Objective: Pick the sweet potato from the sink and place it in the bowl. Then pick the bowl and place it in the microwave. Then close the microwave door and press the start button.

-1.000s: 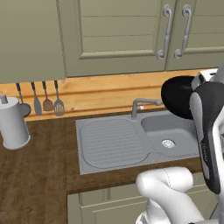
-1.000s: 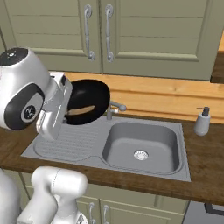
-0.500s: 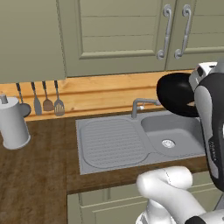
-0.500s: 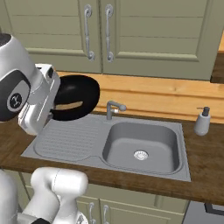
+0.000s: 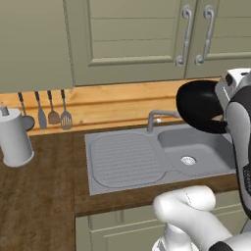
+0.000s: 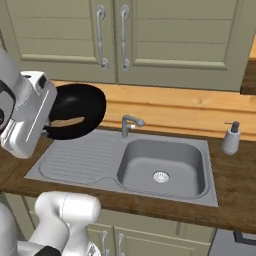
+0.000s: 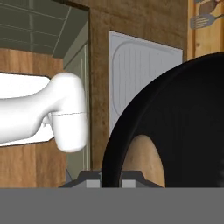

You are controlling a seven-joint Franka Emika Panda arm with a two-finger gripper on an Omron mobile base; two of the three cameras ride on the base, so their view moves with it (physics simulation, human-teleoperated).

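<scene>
I have the pincer pinching the rim of the bowl, carried tilted above the sink, the sweet potato lying lengthwise inside it. I can't place the microwave from here, so which way to swing stays undecided.

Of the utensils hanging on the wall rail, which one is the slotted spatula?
The rightmost one, the slotted spatula, nearest the sink. Its broad head has slits, unlike the ladle and the two plain tools between them.
</scene>
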